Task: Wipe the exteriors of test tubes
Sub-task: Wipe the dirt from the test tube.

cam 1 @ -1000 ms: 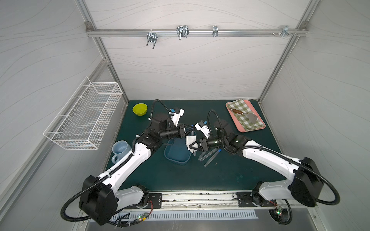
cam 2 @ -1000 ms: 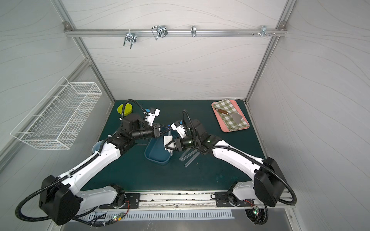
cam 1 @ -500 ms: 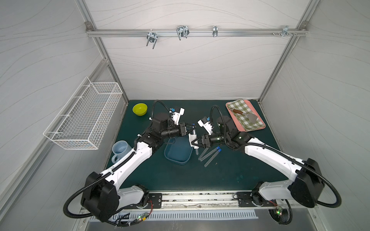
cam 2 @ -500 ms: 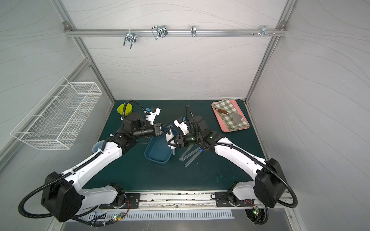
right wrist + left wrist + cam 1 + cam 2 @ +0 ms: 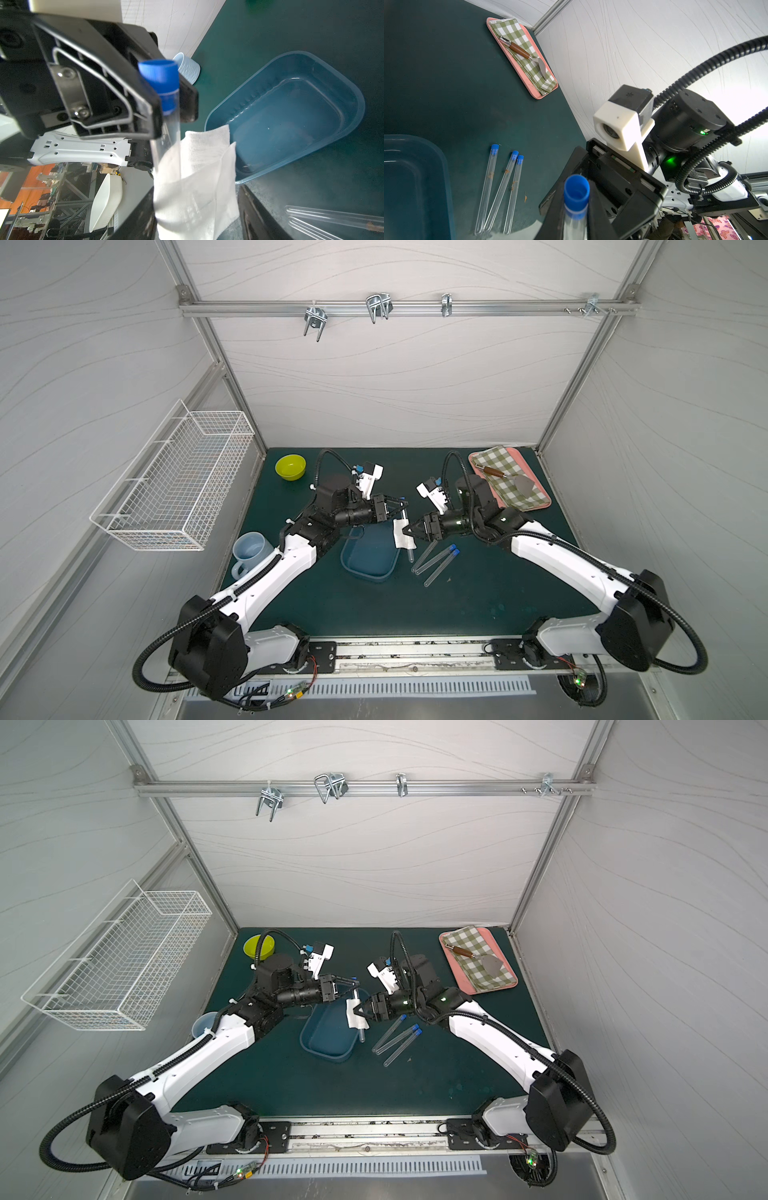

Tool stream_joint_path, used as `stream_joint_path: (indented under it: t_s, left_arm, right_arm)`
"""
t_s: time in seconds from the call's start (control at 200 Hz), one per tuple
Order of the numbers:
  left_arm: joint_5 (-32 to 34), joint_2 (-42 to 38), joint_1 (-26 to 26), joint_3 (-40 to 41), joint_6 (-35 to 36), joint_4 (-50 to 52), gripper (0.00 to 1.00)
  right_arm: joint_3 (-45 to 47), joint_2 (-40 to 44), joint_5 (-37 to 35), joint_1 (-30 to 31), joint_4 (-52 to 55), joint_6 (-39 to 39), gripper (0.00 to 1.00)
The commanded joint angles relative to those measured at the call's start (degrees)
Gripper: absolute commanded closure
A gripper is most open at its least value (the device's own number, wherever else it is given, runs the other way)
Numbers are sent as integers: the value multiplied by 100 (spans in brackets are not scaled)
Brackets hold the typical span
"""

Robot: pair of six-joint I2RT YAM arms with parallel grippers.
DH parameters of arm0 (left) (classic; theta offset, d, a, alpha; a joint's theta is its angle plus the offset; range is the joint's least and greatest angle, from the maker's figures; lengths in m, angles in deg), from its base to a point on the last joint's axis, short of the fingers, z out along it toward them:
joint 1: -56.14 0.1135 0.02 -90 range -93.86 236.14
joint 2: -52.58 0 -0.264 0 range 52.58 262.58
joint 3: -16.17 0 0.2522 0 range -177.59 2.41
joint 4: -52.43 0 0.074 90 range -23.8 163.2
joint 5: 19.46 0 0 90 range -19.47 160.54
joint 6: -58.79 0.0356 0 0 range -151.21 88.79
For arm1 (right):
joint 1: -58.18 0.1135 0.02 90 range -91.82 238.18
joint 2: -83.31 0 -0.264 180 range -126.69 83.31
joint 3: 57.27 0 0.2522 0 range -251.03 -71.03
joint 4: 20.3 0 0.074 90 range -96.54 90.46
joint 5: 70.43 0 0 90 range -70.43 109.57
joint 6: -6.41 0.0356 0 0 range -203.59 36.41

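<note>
Test tubes (image 5: 434,562): three lie on the mat (image 5: 478,597) just right of frame centre in both top views, beside the tray (image 5: 368,577), blue caps toward the upper right. Left wrist view: orange flecks on all three, and two meet at their round ends. Fourth tube (image 5: 410,552) hangs upright at frame centre, by the tray's right rim. Left gripper (image 5: 401,508) is clamped on it just under the cap. White cloth (image 5: 399,531) wraps its middle. Right gripper (image 5: 409,529) is at the cloth; the right wrist view shows its jaws parted either side of the fold. Cannot tell whether they press it.
</note>
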Motion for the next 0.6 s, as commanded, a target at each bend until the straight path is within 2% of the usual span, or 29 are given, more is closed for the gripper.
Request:
stream_joint_path:
  t_s: [0.0,0.34,0.595]
  left_arm:
    - [-82,-76,32,-44,-146,-217,88]
    - [208,-67,31,-79,-171,240,88]
    - [320,-97,31,-72,-142,304,88]
  right_arm:
    - [-167,-66,164,-48,138,-147,38]
    - [-392,78,377,-55,230,16,36]
    - [-492,272,-459,252,883,55,37]
